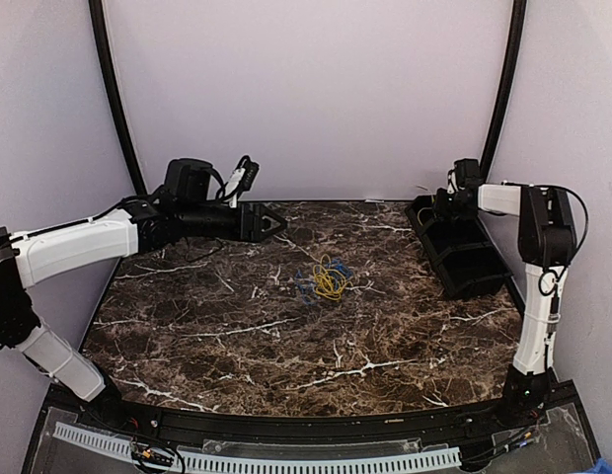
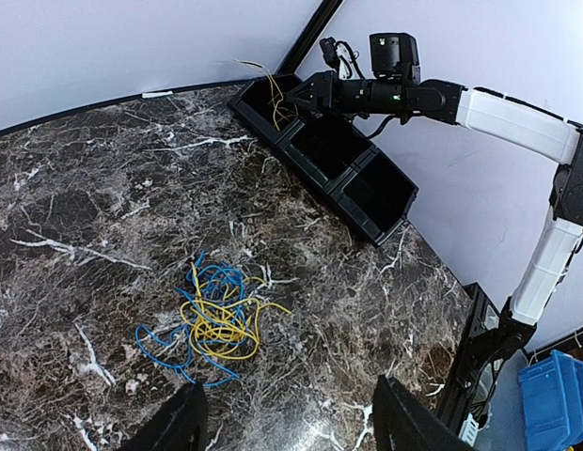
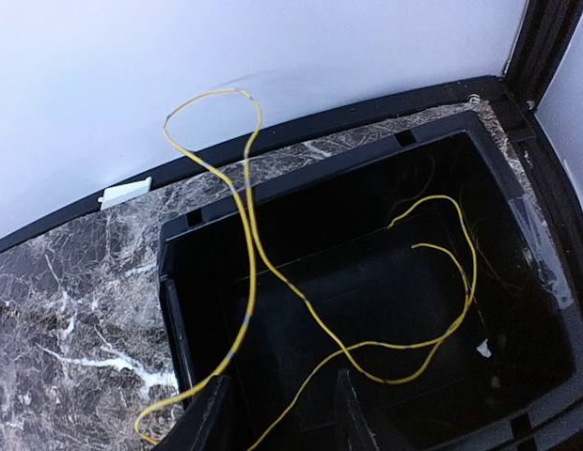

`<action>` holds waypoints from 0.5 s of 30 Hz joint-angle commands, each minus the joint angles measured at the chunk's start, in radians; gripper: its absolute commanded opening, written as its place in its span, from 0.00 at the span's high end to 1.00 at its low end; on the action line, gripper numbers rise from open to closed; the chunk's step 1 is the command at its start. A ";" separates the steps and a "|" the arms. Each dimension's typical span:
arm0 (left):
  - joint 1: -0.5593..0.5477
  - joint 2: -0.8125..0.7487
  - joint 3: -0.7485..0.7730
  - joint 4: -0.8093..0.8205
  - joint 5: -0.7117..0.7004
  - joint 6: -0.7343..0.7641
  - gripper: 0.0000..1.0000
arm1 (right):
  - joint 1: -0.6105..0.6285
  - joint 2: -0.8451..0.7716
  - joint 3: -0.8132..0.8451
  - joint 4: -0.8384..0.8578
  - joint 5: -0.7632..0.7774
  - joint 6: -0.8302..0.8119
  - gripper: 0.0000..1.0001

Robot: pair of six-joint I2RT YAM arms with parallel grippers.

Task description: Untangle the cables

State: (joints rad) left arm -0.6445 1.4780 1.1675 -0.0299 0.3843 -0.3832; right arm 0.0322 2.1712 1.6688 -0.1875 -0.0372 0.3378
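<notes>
Yellow and blue cables lie knotted midway across the marble table, rightward of and nearer the bases than the part-open left gripper, the closer arm, while the right gripper, fingers parted, hangs over one loose yellow cable draped in the black bin.

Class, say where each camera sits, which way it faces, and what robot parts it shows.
Top external: above, behind the bases, looking down on the table; both arms, left gripper and right gripper.
Left wrist: faces across the table to the cable tangle and black bin; own fingers below.
Right wrist: looks down into the bin at a yellow cable; own fingers below.
Shared: both wrist views show the bin.
</notes>
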 commanded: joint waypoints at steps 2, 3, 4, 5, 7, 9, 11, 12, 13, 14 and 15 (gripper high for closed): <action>-0.004 -0.043 -0.032 0.027 0.019 -0.009 0.37 | -0.006 -0.117 -0.042 -0.014 -0.010 -0.021 0.59; -0.004 -0.047 -0.034 0.027 0.019 -0.009 0.37 | -0.007 -0.129 -0.042 -0.023 -0.012 -0.028 0.59; -0.004 -0.050 -0.040 0.027 0.019 -0.008 0.37 | -0.007 -0.139 -0.040 -0.033 -0.013 -0.035 0.58; -0.004 -0.057 -0.044 0.027 0.015 -0.006 0.37 | -0.007 -0.149 -0.035 -0.040 -0.015 -0.043 0.57; -0.004 -0.070 -0.055 0.047 0.011 -0.004 0.37 | -0.006 -0.154 -0.005 -0.061 -0.037 -0.069 0.54; -0.004 -0.079 -0.068 0.056 0.007 -0.002 0.37 | -0.007 -0.140 0.041 -0.079 -0.079 -0.107 0.51; -0.005 -0.080 -0.073 0.059 0.007 -0.003 0.37 | -0.007 -0.115 0.089 -0.088 -0.121 -0.149 0.49; -0.004 -0.078 -0.074 0.059 0.006 -0.007 0.37 | -0.007 -0.096 0.125 -0.092 -0.141 -0.166 0.48; -0.005 -0.077 -0.072 0.059 0.009 -0.009 0.37 | -0.006 -0.072 0.156 -0.094 -0.162 -0.182 0.48; -0.005 -0.075 -0.071 0.059 0.012 -0.015 0.37 | -0.006 -0.039 0.184 -0.098 -0.175 -0.198 0.47; -0.004 -0.075 -0.070 0.059 0.014 -0.018 0.37 | -0.006 -0.007 0.218 -0.102 -0.186 -0.209 0.46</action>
State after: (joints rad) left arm -0.6445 1.4414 1.1076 -0.0063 0.3851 -0.3878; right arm 0.0284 2.0716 1.7679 -0.2863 -0.1371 0.2157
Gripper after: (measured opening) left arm 0.628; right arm 0.526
